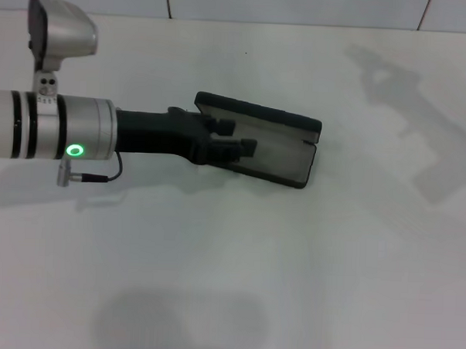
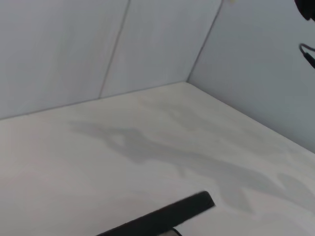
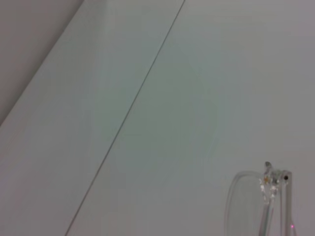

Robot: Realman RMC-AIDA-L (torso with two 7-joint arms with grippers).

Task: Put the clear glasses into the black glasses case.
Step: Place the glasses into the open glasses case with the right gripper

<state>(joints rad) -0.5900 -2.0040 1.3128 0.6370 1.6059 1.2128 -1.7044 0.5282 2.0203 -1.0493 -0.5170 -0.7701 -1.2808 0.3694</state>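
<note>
The black glasses case [image 1: 269,145] lies open on the white worktop [image 1: 291,262], lid raised at the far side. The left tool [image 1: 238,140] reaches in level from the left, its dark fingers at the case's near end; they stand partly open. The clear glasses [image 3: 266,204] appear only in the right wrist view, against pale wall panels [image 3: 147,98]. The right tool is nearly closed, most likely on the glasses.

No readable text, label or number on anything in view.
</note>
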